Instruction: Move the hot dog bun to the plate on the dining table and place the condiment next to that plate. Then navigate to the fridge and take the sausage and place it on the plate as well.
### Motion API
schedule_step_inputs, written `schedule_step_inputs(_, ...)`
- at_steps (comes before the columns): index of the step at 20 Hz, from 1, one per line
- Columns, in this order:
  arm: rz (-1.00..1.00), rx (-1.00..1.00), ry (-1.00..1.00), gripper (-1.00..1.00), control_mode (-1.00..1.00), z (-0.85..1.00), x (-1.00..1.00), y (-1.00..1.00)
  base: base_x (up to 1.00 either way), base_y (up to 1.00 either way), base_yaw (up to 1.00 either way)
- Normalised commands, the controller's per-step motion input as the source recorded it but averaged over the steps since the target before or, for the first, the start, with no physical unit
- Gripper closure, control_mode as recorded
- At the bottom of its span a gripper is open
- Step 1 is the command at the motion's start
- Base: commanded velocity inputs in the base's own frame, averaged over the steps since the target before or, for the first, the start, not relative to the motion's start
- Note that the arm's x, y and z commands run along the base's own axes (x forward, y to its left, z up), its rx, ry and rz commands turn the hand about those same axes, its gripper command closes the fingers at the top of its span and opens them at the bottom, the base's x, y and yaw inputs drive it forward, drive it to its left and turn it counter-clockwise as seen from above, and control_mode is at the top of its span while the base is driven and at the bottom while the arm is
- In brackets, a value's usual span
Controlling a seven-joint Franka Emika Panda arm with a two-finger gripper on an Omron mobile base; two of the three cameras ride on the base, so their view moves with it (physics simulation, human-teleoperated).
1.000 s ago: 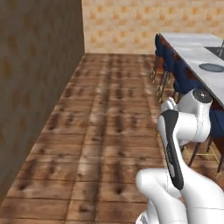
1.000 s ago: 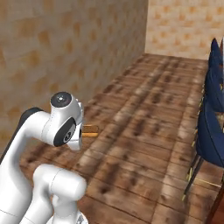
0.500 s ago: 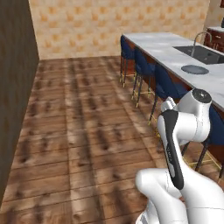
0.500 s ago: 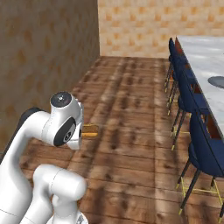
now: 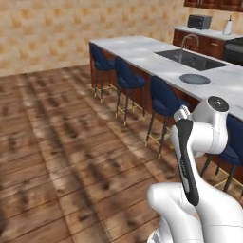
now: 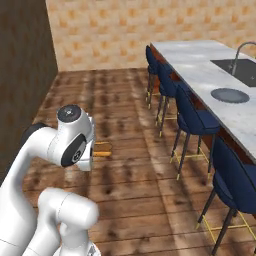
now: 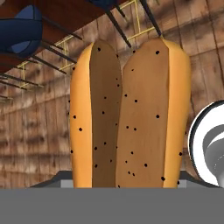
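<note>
The hot dog bun (image 7: 129, 116), tan-orange with a lengthwise split, stands close before the hand camera. It also pokes out beside the arm's wrist as a small orange end (image 6: 103, 149), high above the wood floor. My gripper (image 6: 95, 150) is shut on it, its fingers hidden behind the wrist and the bun. The dark grey-blue plate (image 5: 194, 79) (image 6: 229, 95) lies on the marble dining table (image 5: 137, 50) (image 6: 192, 62), near the sink (image 5: 192, 59) (image 6: 245, 72). The condiment, fridge and sausage are out of view.
Blue stools (image 5: 128, 79) (image 6: 192, 120) line the island's near side between me and the plate. A curved tap (image 5: 186, 42) rises by the sink. A microwave (image 5: 199, 21) sits on the back counter. A dark wall (image 6: 22, 75) stands at the left; wood floor (image 5: 57, 142) lies ahead.
The whole picture has swung as the base turns: the island, stools and plate have come closer and further into view. The bun stays in the gripper.
</note>
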Motion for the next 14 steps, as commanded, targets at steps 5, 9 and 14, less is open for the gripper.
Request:
schedule_step_inputs(5, 0.0, 0.0, 0.0, 1.0, 1.0, 0.0, 0.0, 0.0, 0.95, 0.74, -0.49)
schedule_step_inputs(9, 0.0, 0.0, 0.0, 1.0, 1.0, 0.0, 0.0, 0.0, 0.94, 0.7, -0.48)
schedule_step_inputs(14, 0.0, 0.0, 0.0, 1.0, 1.0, 0.0, 0.0, 0.0, 0.91, 0.69, -0.49)
